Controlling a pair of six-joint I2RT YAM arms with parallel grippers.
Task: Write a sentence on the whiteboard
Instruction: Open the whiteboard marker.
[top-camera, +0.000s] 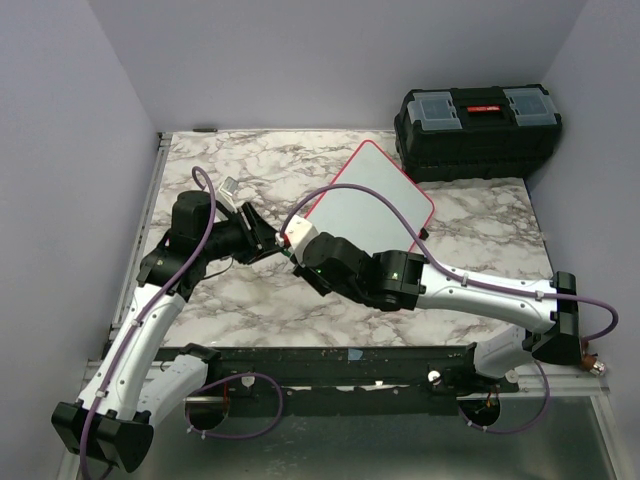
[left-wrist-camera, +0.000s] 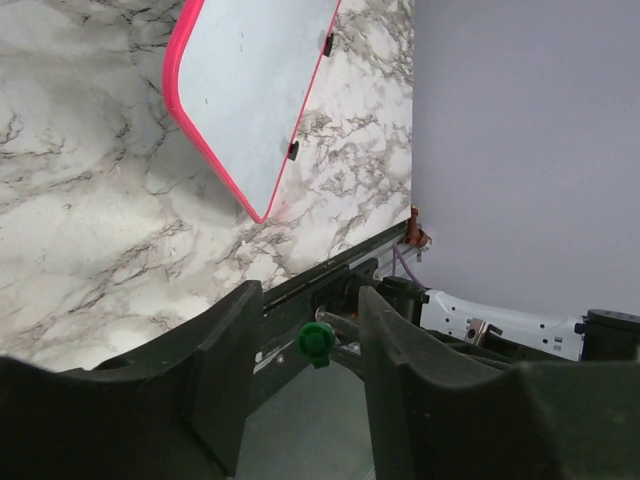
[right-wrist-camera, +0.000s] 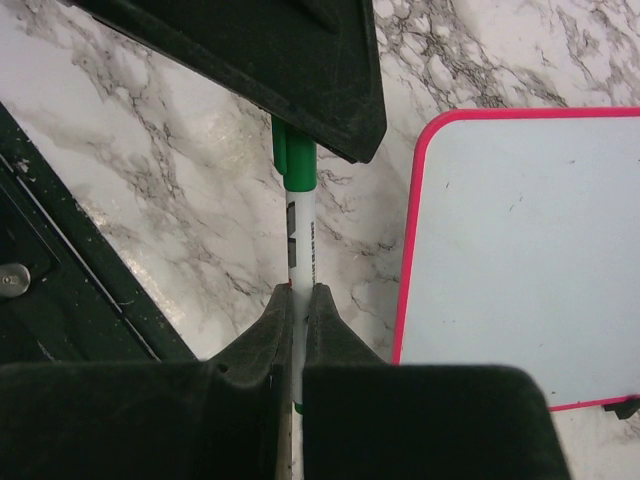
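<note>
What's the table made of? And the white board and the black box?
The table looks like marble, white with grey veins, maybe only a printed top. The whiteboard has a smooth, shiny face and a pink rim, likely plastic. The black toolbox looks like matte moulded plastic.

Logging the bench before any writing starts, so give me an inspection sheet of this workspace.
Surface: marble-patterned table.
Job's things: whiteboard lying flat, no writing seen; marker with its green cap on.
Clutter: black toolbox at the far right corner.
Grippers: right gripper shut on the marker; left gripper open around the cap.
Cables: purple cables along both arms.
Surroundings: lilac walls.
</note>
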